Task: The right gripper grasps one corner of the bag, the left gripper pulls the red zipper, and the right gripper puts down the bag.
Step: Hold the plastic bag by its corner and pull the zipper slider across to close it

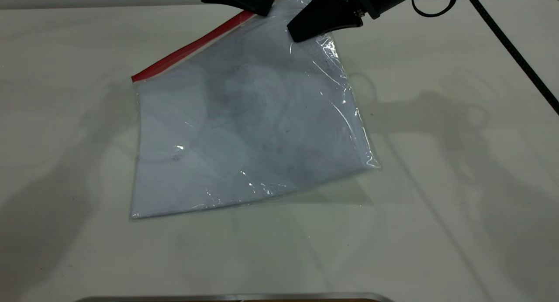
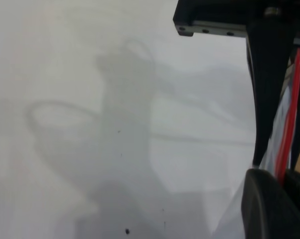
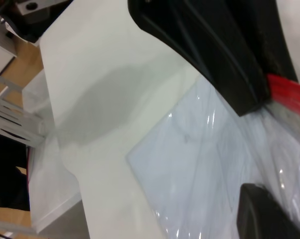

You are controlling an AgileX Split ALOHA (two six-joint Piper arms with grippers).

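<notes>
The white table carries the bag, its far end raised (paper sheets inside). The right gripper pinches the upper corner. The left gripper is closed on the red zipper near that corner.

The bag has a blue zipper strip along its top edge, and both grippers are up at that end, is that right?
Not quite: the zipper strip is red, not blue, as the exterior view shows. The rest holds: it runs along the top edge of the bag, and the left gripper and the right gripper are both up at that end.
</notes>
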